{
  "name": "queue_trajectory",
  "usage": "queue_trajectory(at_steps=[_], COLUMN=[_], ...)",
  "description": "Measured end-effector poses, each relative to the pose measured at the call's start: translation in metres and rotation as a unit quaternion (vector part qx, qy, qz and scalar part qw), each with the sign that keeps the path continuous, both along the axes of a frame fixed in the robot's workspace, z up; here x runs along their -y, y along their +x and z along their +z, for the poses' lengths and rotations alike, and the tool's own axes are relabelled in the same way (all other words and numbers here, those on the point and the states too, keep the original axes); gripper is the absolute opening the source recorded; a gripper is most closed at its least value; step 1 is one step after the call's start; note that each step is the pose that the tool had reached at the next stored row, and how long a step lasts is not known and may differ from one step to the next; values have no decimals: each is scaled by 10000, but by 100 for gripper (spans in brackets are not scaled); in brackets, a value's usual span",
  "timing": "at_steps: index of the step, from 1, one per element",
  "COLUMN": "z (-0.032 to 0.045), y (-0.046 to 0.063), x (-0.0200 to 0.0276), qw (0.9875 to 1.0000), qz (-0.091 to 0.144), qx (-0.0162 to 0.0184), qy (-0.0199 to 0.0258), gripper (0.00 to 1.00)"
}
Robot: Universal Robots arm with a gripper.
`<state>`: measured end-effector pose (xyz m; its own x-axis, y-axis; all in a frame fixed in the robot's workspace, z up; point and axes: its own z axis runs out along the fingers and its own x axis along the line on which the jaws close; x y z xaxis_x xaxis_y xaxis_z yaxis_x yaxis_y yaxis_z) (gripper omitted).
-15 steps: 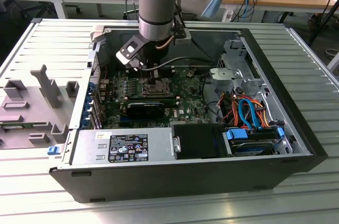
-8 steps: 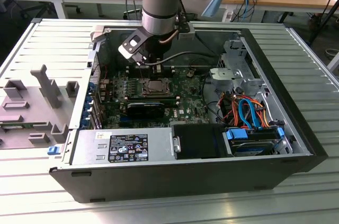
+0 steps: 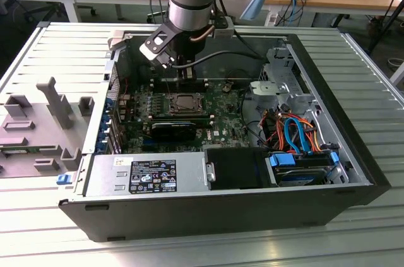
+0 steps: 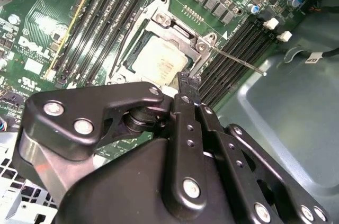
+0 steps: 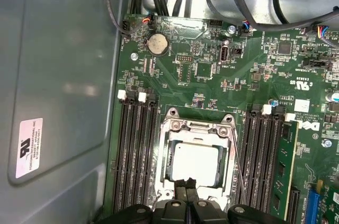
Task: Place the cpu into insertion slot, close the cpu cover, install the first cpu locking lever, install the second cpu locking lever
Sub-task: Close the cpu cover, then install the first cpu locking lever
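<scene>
A: Where does the cpu point(image 5: 197, 163) sit?

B: In the insertion slot point(image 5: 172, 114), flat, its pale metal top facing up. In the second wrist view it point(image 4: 161, 62) shows through the window of the cpu cover point(image 4: 177, 25).

A: So the cover is down?

B: It lies over the chip. Its frame point(image 5: 197, 125) runs round the cpu's edges in the first wrist view.

A: And the gripper point(image 5: 186, 183)?

B: It hangs right at the socket's edge, with the tips just beside the cpu. In the second wrist view the gripper point(image 4: 189, 80) is at the cover's rim. The jaws are drawn narrow, tips nearly together.

A: What about the levers?

B: One thin lever rod point(image 4: 237, 60) runs from the cover's corner out across the memory slots point(image 4: 228, 70), its end free.

A: And the wider scene?

B: In the exterior view the arm reaches down into the open computer case point(image 3: 221, 210), which lies on a ribbed metal tabletop point(image 3: 353, 242). The gripper point(image 3: 185, 77) is above the green motherboard point(image 3: 221, 100).
</scene>
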<state>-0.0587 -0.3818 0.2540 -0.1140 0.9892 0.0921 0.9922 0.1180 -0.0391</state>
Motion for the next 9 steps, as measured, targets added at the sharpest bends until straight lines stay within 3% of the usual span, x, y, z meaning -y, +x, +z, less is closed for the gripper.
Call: queue_trajectory(at_steps=[9], z=[13], y=[0], x=[0], qw=[10000], qz=[0], qx=[0], qy=[-1], gripper=[11])
